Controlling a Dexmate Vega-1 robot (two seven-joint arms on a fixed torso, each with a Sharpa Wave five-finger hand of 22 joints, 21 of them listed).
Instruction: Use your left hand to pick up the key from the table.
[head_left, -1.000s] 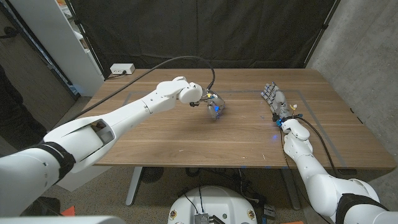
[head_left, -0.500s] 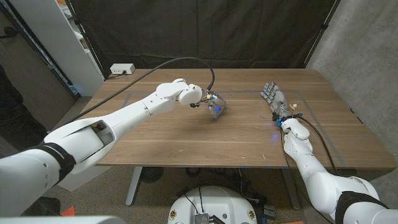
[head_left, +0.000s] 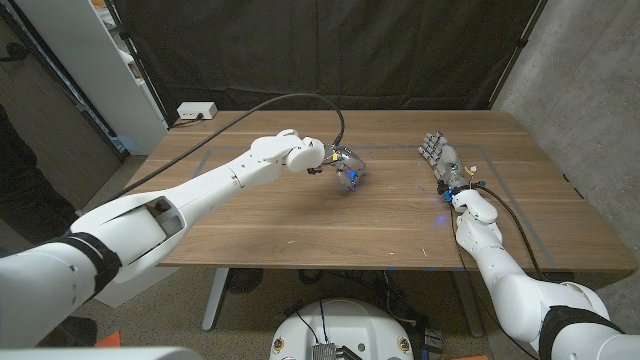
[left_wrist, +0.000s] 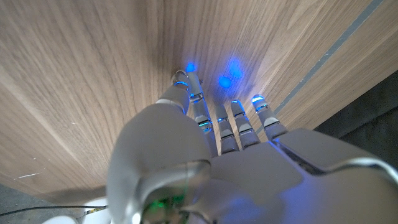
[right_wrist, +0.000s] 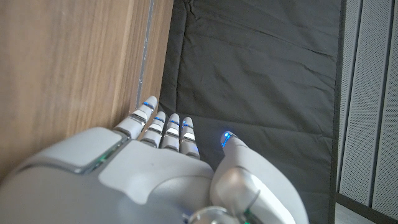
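Note:
My left hand (head_left: 346, 170) hovers just over the middle of the wooden table (head_left: 300, 230), with its fingers curled downward and drawn together. In the left wrist view, the left hand (left_wrist: 211, 149) points its fingertips at the wood. In the head view no key can be seen in the hand. My right hand (head_left: 445, 165) is held on its edge above the table's right side, fingers straight and holding nothing. In the right wrist view the right hand (right_wrist: 155, 162) reaches along the table's far edge.
A white box (head_left: 196, 111) with a cable sits at the table's back left corner. A white shelf unit (head_left: 100, 60) stands beyond the left side, and a black curtain (head_left: 400, 50) hangs behind the table.
My left hand has moved slightly and its fingers have closed a little. The right hand has not moved.

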